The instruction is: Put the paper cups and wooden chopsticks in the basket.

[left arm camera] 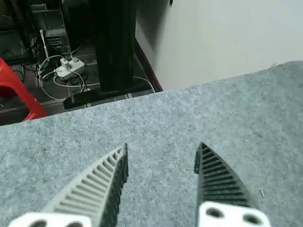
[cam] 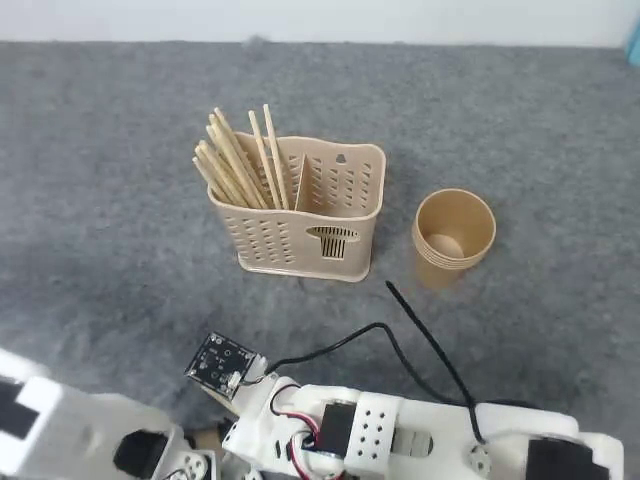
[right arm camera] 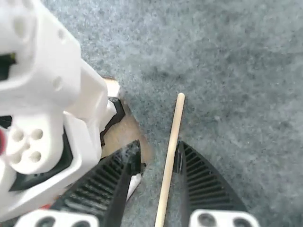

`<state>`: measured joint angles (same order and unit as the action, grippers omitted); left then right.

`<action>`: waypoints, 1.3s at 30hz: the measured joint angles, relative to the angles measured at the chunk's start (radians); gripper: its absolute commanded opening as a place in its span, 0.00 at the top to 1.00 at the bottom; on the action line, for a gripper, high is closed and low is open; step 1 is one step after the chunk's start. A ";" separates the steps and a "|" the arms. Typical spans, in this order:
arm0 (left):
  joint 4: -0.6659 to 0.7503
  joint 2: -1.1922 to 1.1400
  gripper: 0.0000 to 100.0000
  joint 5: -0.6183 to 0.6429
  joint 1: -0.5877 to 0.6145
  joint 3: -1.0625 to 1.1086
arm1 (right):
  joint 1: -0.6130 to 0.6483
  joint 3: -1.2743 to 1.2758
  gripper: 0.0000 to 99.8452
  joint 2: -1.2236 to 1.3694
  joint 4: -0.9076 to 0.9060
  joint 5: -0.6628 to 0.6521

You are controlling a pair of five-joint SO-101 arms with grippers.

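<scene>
A loose wooden chopstick (right arm camera: 173, 132) lies on the grey counter (right arm camera: 236, 71) between the right jaws, which are spread and not yet pinching it. This looks like the pickup step. Next they must close, lift and carry it to the basket (cam: 290, 245), which already holds other chopsticks (cam: 235, 160). The paper cups (cam: 455, 235) stand just beside the basket. The left jaws are spread and empty.

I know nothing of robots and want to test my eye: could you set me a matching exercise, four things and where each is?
1 bundle of wooden chopsticks
2 stack of brown paper cups
3 single wooden chopstick
4 left gripper

A beside the tan plastic basket
B between the fingers of the right gripper
C over bare grey carpet
D inside the basket

Pairs: 1-D, 2-A, 3-B, 4-C.
</scene>
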<state>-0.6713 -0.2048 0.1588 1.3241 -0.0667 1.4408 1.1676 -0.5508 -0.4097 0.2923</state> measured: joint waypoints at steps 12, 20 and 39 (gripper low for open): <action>0.000 -0.167 0.78 0.000 0.014 -0.141 | -0.026 -0.071 0.79 0.002 -0.261 0.087; 0.000 -0.239 0.78 0.000 0.021 -0.221 | -0.026 -0.071 0.79 0.023 -0.276 0.098; -0.130 -0.476 0.78 0.000 0.041 -0.540 | 0.118 -0.261 0.79 0.258 -0.557 0.078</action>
<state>-0.8017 -0.6805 0.1588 1.3656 -0.6068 1.5589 0.9068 -0.2931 -0.9666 0.3705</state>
